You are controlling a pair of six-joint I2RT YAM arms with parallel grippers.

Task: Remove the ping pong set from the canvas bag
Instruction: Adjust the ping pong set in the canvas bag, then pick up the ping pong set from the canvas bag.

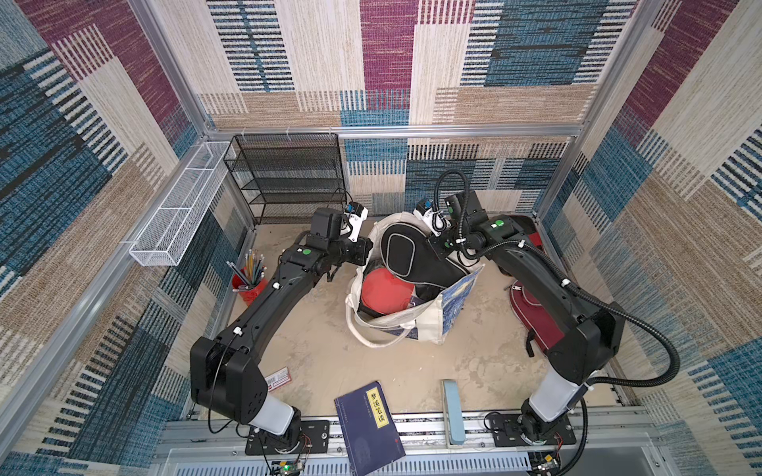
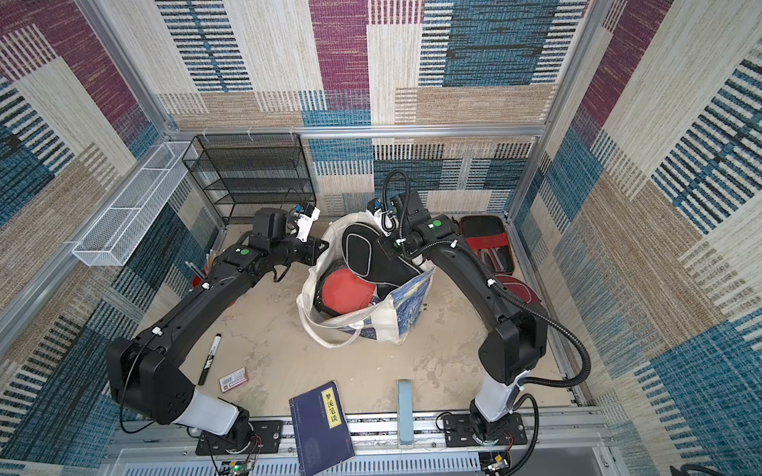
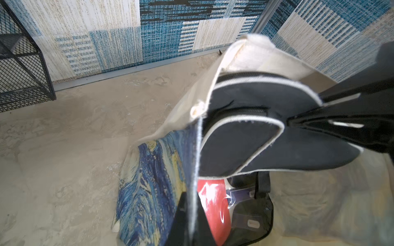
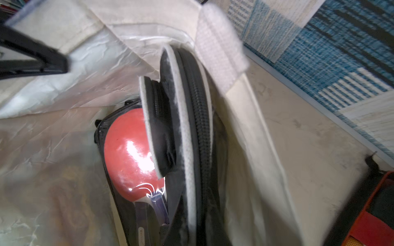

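Black paddle case: half out of canvas bag, mid-bench; long axis slanted down from right end effector, closed on its upper edge. Bag rim apparently pinched by left end effector.

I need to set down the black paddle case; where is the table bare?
Widest bare patch for the black paddle case: between the canvas bag and the blue book. Another lies between the bag, the left arm and the marker. The right side is crowded: maroon case and black-red case lie there.
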